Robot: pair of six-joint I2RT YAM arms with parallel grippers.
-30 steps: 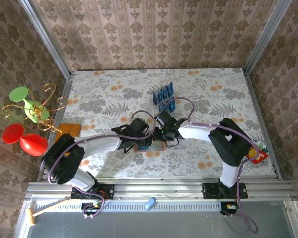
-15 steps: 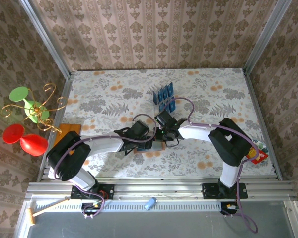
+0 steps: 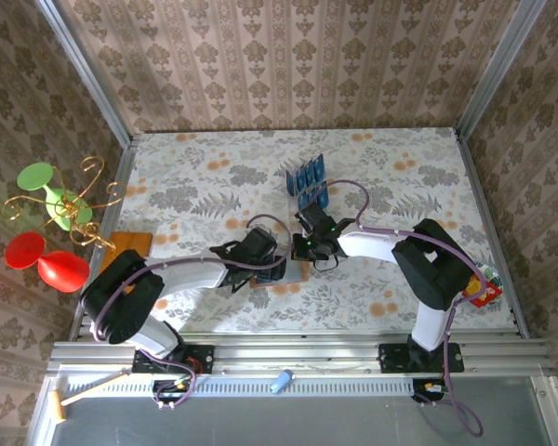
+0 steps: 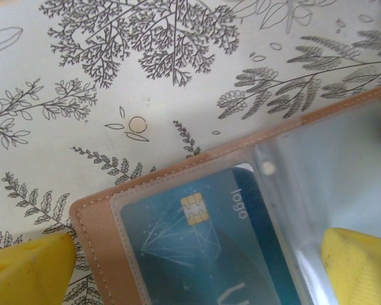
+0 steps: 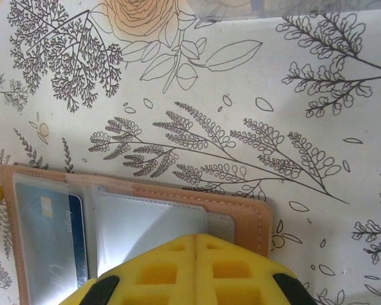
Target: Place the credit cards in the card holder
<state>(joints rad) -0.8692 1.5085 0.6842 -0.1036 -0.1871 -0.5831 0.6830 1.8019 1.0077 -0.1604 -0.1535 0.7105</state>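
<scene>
Left end effector [image 4: 193,272]: in the left wrist view we see its yellow fingers [image 4: 28,267] spread wide and gripping nothing. One sits over the tabletop just off the card holder's corner, the other over its clear pocket.
Right end effector [image 5: 195,254]: in the right wrist view we see its yellow pads closed. The tips are over the holder's grey pocket, and we cannot tell whether they touch it.
Card holder [image 4: 92,219]: tan with a stitched edge, it lies open and flat on the tabletop under the two end effectors, near the middle and a little toward the arms.
Credit card [image 4: 197,244]: we see one blue card with a gold chip and the word "logo" inside the clear pocket.
Other credit cards [image 3: 306,179]: several blue ones stand on edge in a row just beyond the right end effector, apart from the holder.
Wrist views against top view: up close we read the stitching, the pockets and the chip. From above, the arms cover most of the holder, but we get the row of cards and both arms meeting at the centre.
Tabletop [image 3: 195,186]: we see a pale cloth printed with grey foliage and orange flowers. An orange-brown square [image 3: 130,243] lies at its left edge.
Room: we see damask-patterned walls [image 3: 288,65] on three sides with metal frame posts [image 3: 84,79]. By the left wall is a gold wire stand [image 3: 60,209] with green and red pieces.
</scene>
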